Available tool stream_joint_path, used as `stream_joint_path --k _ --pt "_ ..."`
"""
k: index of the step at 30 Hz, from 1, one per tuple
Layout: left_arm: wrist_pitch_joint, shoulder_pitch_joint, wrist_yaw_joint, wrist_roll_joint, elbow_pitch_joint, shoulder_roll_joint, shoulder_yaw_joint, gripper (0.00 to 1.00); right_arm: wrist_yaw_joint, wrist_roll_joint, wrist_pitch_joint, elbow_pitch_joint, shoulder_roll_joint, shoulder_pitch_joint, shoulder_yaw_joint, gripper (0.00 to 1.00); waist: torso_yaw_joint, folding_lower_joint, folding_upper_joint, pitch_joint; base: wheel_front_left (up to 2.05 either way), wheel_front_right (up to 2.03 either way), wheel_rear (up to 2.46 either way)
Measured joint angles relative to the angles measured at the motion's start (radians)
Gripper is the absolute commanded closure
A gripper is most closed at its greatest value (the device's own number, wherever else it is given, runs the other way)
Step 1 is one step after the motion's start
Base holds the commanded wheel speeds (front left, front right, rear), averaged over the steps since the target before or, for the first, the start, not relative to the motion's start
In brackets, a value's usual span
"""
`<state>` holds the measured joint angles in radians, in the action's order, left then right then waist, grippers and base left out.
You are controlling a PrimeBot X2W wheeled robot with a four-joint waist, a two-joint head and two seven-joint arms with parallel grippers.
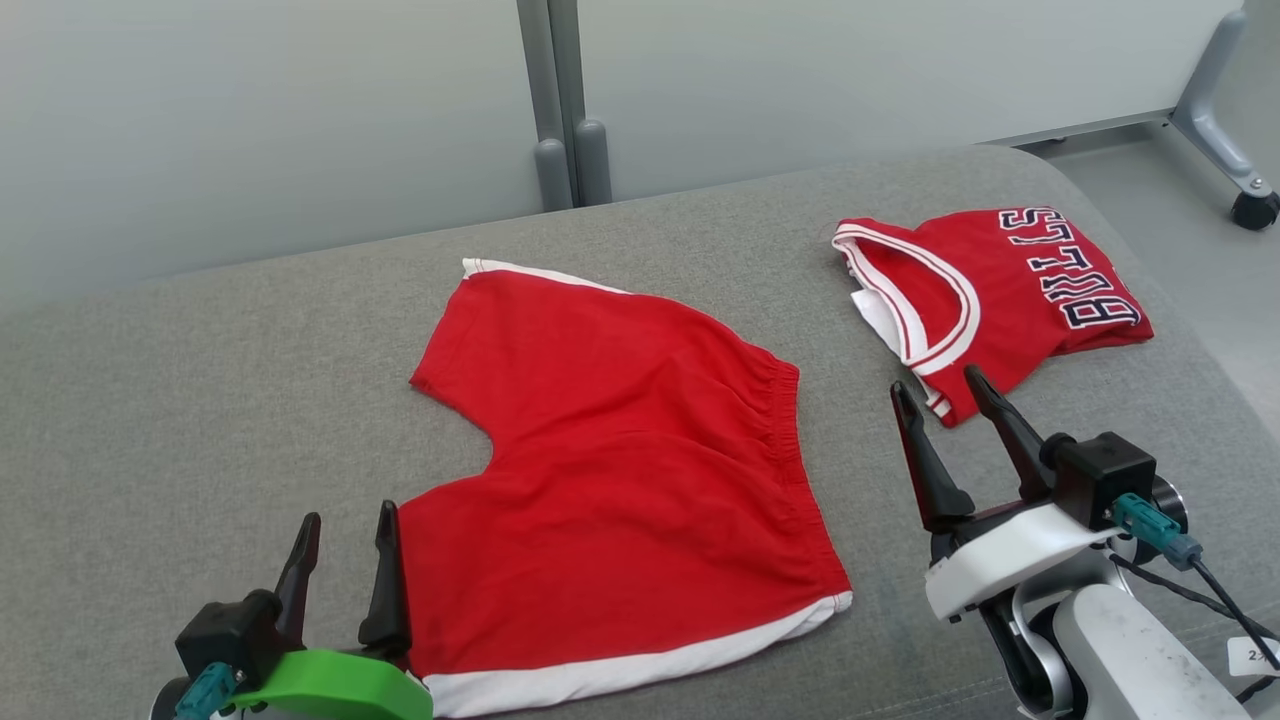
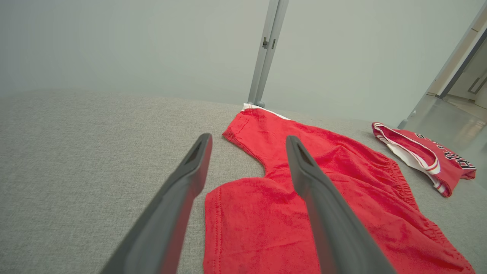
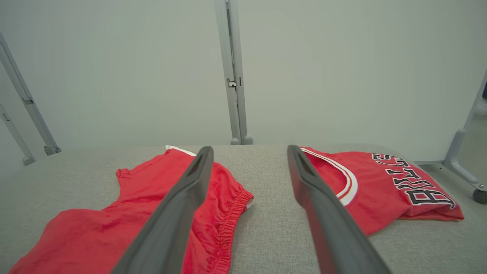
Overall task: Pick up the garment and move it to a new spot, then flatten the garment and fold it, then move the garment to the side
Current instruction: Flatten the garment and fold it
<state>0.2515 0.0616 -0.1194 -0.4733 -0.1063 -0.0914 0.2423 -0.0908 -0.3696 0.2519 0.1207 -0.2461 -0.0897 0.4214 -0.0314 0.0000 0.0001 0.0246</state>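
The garment, a pair of red shorts (image 1: 620, 450) with white trim, lies spread flat in the middle of the grey padded surface (image 1: 200, 400); its elastic waistband faces right and its leg openings face left. My left gripper (image 1: 350, 512) stands open at the near left, just beside the nearer leg's edge, with nothing between its fingers. The left wrist view shows the left gripper (image 2: 249, 136) above the shorts (image 2: 361, 171). My right gripper (image 1: 936, 380) is open and empty, right of the waistband. In the right wrist view the right gripper (image 3: 250, 147) frames bare surface beside the shorts (image 3: 114, 205).
A folded red jersey (image 1: 1010, 290) with "BULLS" lettering lies at the far right, just beyond my right fingertips, and shows too as the jersey (image 2: 426, 160) and the jersey (image 3: 380, 198). A grey post (image 1: 560, 100) stands behind. A caster wheel (image 1: 1255, 208) sits on the floor at the right.
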Motion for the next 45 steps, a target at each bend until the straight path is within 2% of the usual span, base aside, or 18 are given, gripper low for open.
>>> stream_joint_path --k 19,35,45 --pt "0.0 0.066 -0.002 0.067 0.039 0.018 -0.077 0.0 0.001 0.019 0.0 -0.002 0.024 0.038 -0.019 0.0 0.0 0.0 0.0 0.008 0.0 0.0 0.0" --pt "0.0 0.082 -0.004 0.086 0.054 0.035 -0.092 0.0 0.011 0.032 0.0 -0.006 0.031 0.038 -0.036 0.0 0.002 0.0 0.0 0.0 0.0 0.0 0.0" --pt "-0.019 0.134 -0.004 0.086 -0.011 0.035 -0.066 0.0 0.032 0.056 0.0 0.01 0.014 0.067 -0.036 0.0 0.008 0.0 0.0 -0.009 0.0 0.0 0.0"
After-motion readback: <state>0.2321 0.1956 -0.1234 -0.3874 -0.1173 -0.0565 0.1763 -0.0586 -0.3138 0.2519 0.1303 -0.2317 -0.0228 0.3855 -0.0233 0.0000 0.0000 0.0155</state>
